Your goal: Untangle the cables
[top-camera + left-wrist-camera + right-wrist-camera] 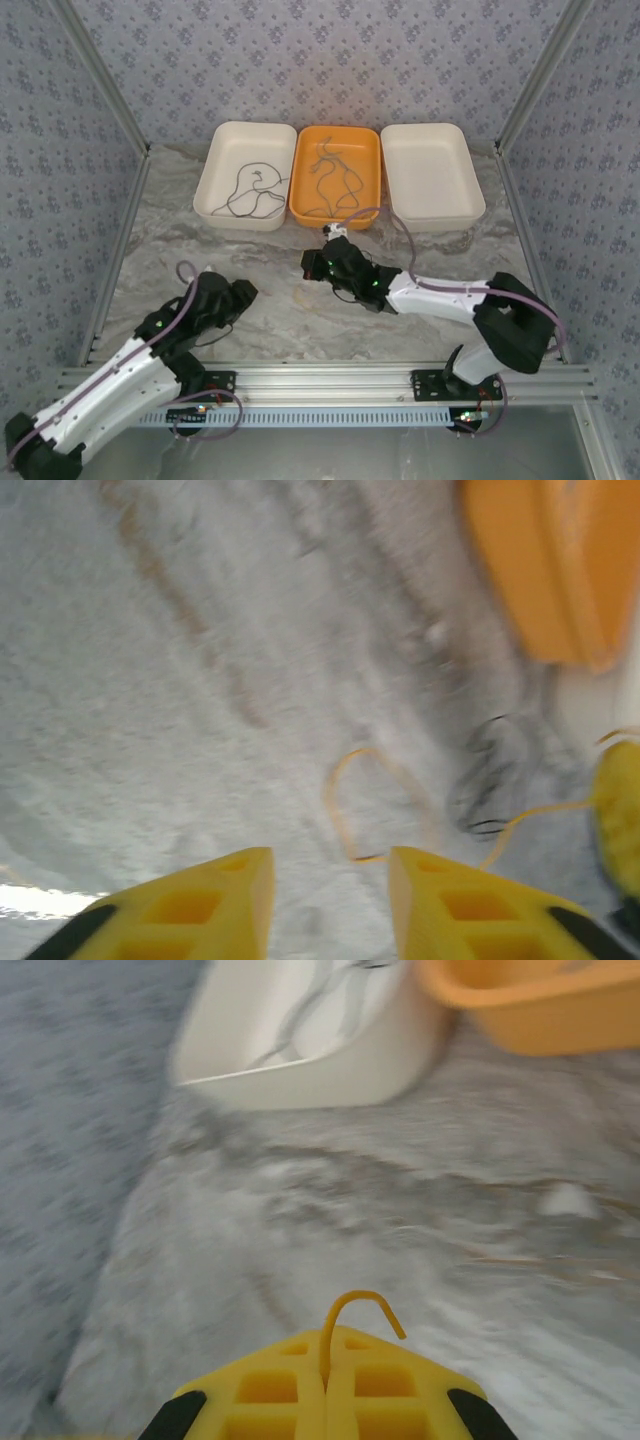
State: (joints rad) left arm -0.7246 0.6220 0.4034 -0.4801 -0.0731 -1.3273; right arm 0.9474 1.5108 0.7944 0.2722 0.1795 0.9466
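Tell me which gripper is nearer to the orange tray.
Right. The right gripper sits just before the near edge of the orange tray; the left gripper lies farther away and left.

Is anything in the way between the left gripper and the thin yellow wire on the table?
Nothing visible is. The yellow wire loops on the bare table just ahead of the left gripper, whose jaws stand apart. The right gripper is shut on a yellow wire, off to the side.

no text legible, no labels, brands, numbers or signs readable anywhere in view
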